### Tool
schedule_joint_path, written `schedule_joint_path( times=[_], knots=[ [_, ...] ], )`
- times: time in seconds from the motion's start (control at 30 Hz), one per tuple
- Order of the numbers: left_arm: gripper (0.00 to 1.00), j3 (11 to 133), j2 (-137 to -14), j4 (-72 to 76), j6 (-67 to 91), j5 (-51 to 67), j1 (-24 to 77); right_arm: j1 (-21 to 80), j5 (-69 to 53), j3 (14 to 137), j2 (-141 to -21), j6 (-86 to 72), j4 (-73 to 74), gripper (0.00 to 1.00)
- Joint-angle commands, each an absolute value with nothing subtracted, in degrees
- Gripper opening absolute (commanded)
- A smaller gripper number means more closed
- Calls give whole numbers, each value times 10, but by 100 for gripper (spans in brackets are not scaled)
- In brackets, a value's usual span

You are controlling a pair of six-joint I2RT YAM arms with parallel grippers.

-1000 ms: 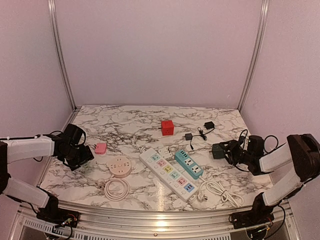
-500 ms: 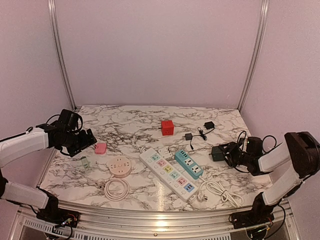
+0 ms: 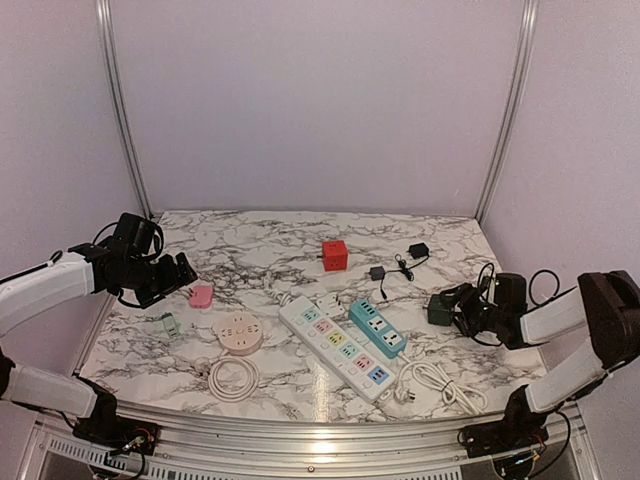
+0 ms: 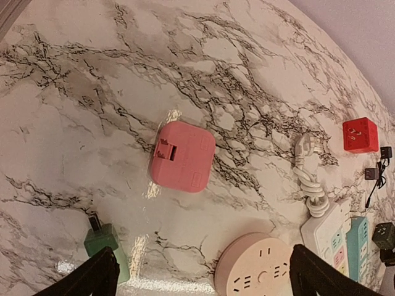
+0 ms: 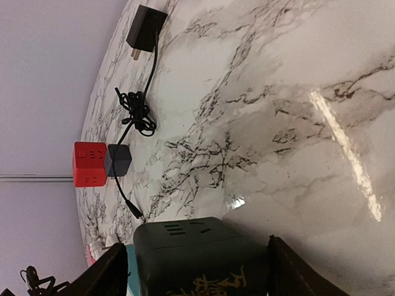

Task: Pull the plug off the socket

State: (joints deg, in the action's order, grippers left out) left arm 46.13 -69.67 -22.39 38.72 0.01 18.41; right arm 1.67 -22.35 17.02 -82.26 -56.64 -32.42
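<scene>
A small green plug adaptor (image 3: 168, 325) lies loose on the marble table at the left; it also shows in the left wrist view (image 4: 105, 243). My left gripper (image 3: 180, 270) hovers above it, open and empty, its fingertips (image 4: 92, 280) spread wide at the bottom of that view. A dark green socket cube (image 3: 438, 308) sits at the right. My right gripper (image 3: 452, 305) is low over the table, with a finger close on either side of the cube (image 5: 197, 259).
A pink square socket (image 4: 182, 155) and a round pink socket (image 4: 256, 271) lie near the left gripper. A white power strip (image 3: 335, 345) and a teal strip (image 3: 377, 328) lie mid-table, with a red cube (image 3: 335, 255), black adaptors (image 3: 418, 250) and coiled white cables (image 3: 233, 378).
My left arm has lifted and drawn back from the table's left, leaving the green plug adaptor lying there. The right gripper and the dark green cube shifted slightly.
</scene>
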Motion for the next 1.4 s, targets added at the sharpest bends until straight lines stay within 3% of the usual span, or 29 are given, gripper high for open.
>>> schedule_joint_path(
  times=[0.0,0.43,0.57,0.9,1.2,1.37],
  knots=[
    [99,478,-684,-241,371,18,182,12,-197,190,-804,-537,-261,77],
    [99,482,-678,-233,358,28,183,13,-150,239,-762,-464,-135,89],
    [99,487,-682,-229,353,32,187,13,-123,262,-735,-429,-85,98],
    [99,490,-676,-187,327,3,218,56,-25,329,-656,-325,27,99],
    [99,490,-647,-154,311,-189,229,111,120,359,-544,-243,6,99],
    [99,448,-615,-82,256,-309,226,111,165,324,-523,-143,-129,99]
  ],
)
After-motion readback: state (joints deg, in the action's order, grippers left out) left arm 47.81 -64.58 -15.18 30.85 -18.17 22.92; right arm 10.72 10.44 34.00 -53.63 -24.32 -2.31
